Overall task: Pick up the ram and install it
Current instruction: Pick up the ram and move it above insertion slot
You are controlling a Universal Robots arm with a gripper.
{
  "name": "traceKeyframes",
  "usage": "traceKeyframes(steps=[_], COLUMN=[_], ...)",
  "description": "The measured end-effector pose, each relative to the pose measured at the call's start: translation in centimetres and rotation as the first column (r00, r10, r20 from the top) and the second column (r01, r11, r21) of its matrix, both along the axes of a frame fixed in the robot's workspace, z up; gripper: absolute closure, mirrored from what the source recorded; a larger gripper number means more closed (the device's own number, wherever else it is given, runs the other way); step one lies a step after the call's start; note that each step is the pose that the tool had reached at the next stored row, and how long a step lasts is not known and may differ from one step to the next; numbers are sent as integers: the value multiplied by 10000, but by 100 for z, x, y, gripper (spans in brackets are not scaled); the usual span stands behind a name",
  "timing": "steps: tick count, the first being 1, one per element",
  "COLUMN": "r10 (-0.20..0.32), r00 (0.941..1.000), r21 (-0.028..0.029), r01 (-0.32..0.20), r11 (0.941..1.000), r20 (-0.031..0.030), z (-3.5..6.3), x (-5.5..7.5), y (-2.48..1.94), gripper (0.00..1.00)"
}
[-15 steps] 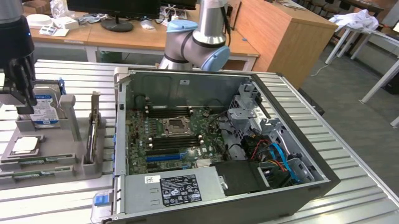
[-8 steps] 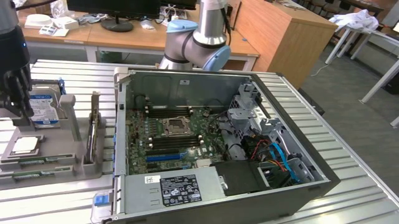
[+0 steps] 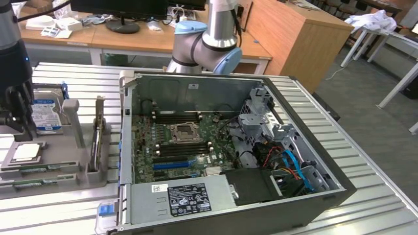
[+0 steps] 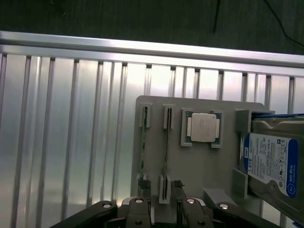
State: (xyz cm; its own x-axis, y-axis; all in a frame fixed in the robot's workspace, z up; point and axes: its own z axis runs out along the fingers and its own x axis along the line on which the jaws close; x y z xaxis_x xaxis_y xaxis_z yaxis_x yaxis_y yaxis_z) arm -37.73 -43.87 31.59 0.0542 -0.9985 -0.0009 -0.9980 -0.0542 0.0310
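The gripper (image 4: 160, 205) is hovering above one end of the grey holder (image 4: 209, 171). Its two fingers (image 4: 183, 213) are standing apart w/ nothing between them, so it is open and gripping nothing. In the exterior view the gripper (image 3: 15, 125) is hanging over the holder (image 3: 65, 171), which is lying on the slotted aluminium table (image 3: 353, 152) near the table's edge at the exterior view's left, just beside the open PC case (image 3: 196, 81).

The ram (image 4: 166, 152) is sitting in the holder, standing on its thin edge btw. two small slot blocks, so from above it is looking like a narrow line. Its long axis is running along the holder, from the end under the fingers toward the opposite edge. In the exterior view the ram (image 3: 33, 168) is pointing approx. along the view's left-right, parallel to the holder's near edge.

A second stick (image 4: 144, 152) is lying parallel to it, just beside, closer to the holder's outer edge. On the ram's other side the CPU (image 4: 203, 127) is resting flat in its pocket. Past the CPU, the hard drive (image 4: 270, 161) is sitting at the holder's far side.
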Motion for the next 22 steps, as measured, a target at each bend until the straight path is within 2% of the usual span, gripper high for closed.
traceKeyframes(steps=[11, 22], r10=[1, 1], r00=[10000, 10000], r21=[-1, 0], r01=[-1, -1], r11=[10000, 10000], r20=[-1, 1], z=[-199, -399], x=[0, 0], y=[-71, -192], gripper=[69, 69])
